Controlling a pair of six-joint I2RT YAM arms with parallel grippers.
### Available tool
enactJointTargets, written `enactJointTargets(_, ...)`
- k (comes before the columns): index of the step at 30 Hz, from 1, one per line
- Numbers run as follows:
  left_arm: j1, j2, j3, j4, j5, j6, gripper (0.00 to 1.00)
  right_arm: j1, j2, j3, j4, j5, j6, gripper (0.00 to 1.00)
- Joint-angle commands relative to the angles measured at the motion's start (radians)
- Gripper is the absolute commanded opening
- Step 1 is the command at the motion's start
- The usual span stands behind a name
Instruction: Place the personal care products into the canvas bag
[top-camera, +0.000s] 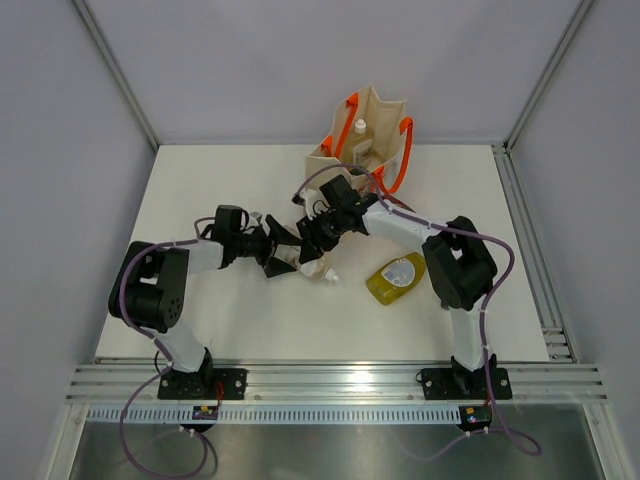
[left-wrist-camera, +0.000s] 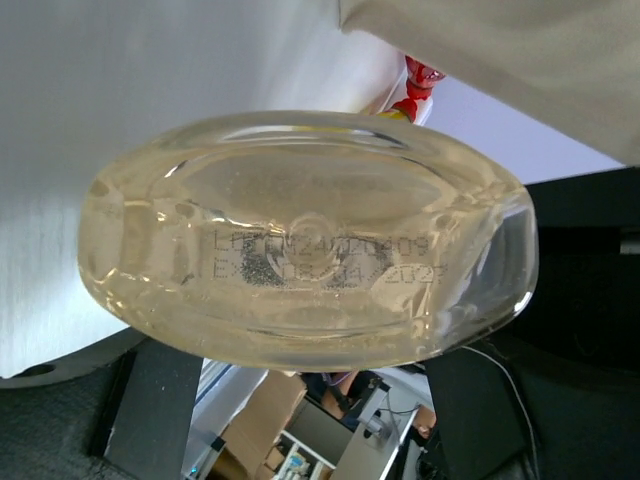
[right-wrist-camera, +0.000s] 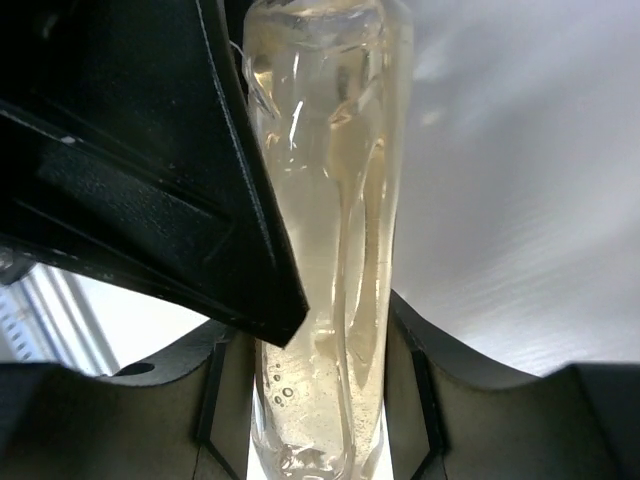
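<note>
Both the left claw (top-camera: 283, 252) and right claw (top-camera: 318, 232) mostly hide the clear bottle (left-wrist-camera: 310, 240) overhead.

A clear amber bottle (left-wrist-camera: 310, 240) is held mid-scene on its side by both grippers, just above the table, white cap toward 4 o'clock. A yellow bottle (top-camera: 395, 277) lies flat at its 3 o'clock. At 12 o'clock a beige bag (top-camera: 383, 118) with orange handles stands open, a white-capped bottle (top-camera: 360, 127) inside.

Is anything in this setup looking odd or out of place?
No spill or damage shows. The yellow bottle lies on its side on the table, outside the canvas bag. Oddly, the left fingers and the right fingers both crowd one clear bottle mid-table.
</note>
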Motion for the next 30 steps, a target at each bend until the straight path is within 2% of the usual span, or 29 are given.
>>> enactJointTargets(1,0.007,-0.115,0.122,-0.071,0.069,0.118,0.80,-0.003,-0.076,0.003,0.059,-0.280,-0.009,0.00)
enactJointTargets(2,0.008,-0.119,0.135,-0.119,0.058,0.145,0.82,-0.006,-0.085,-0.001,0.067,-0.291,0.000,0.00)
enactJointTargets(4,0.010,-0.136,0.174,-0.243,0.026,0.225,0.97,-0.011,-0.094,-0.006,0.093,-0.324,0.023,0.00)
enactJointTargets(5,0.010,-0.141,0.185,-0.276,0.015,0.245,0.99,-0.013,-0.103,-0.012,0.100,-0.332,0.040,0.00)
enactJointTargets(14,0.010,-0.193,0.240,-0.383,-0.028,0.290,0.99,-0.016,-0.117,-0.024,0.208,-0.415,0.187,0.00)
enactJointTargets(22,0.014,-0.302,0.286,-0.436,-0.071,0.296,0.99,-0.066,-0.157,0.006,0.463,-0.493,0.472,0.00)
enactJointTargets(28,0.039,-0.430,0.332,-0.426,-0.109,0.273,0.99,-0.094,-0.174,0.046,0.654,-0.535,0.704,0.00)
enactJointTargets(30,0.042,-0.449,0.341,-0.402,-0.112,0.256,0.99,-0.097,-0.172,0.060,0.675,-0.541,0.736,0.00)
